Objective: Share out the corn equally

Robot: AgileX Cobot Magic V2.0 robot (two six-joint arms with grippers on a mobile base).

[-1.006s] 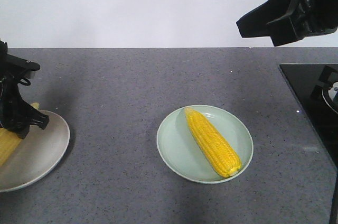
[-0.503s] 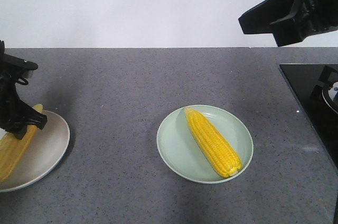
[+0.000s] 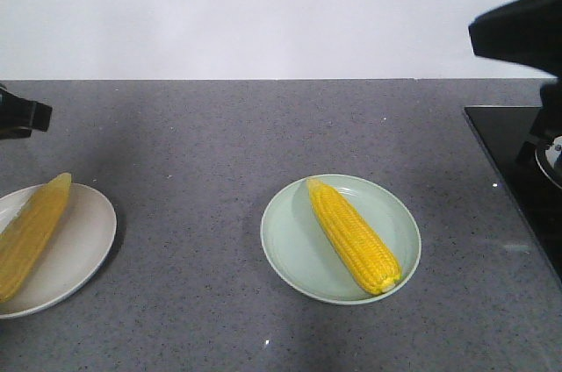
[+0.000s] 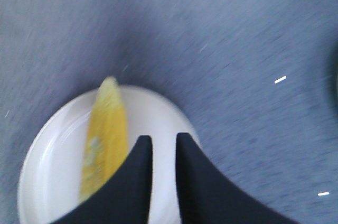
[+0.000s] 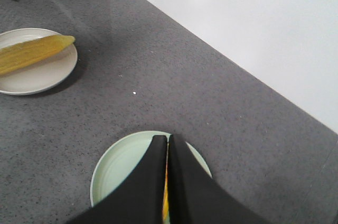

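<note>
Front-facing view: I see one corn cob (image 3: 354, 236) lying diagonally on the pale green plate (image 3: 290, 249) in the middle of the grey counter (image 3: 193, 144), and a second corn cob (image 3: 31, 232) on the white plate (image 3: 83, 240) at the far left. Only the edges of my arms show here, dark shapes at the left and right borders.

On my left wrist camera, the left gripper (image 4: 162, 142) hangs above the white plate (image 4: 53, 150), its fingers nearly together with a thin gap between them and nothing in it. That plate's cob (image 4: 105, 139) lies just to the left of the fingertips, clear of them, pale tip pointing away from the tool. The picture is blurred.

On my right wrist camera, the right gripper (image 5: 167, 138) sits over the green plate (image 5: 119, 166), fingers pressed closed and empty. A sliver of yellow cob (image 5: 165, 208) shows below, between them. The white plate (image 5: 37, 76) with its cob (image 5: 31, 55) lies well off, ahead and to the left of this tool. A black cooktop (image 3: 514, 157) sits on the counter at the right in the front view.
</note>
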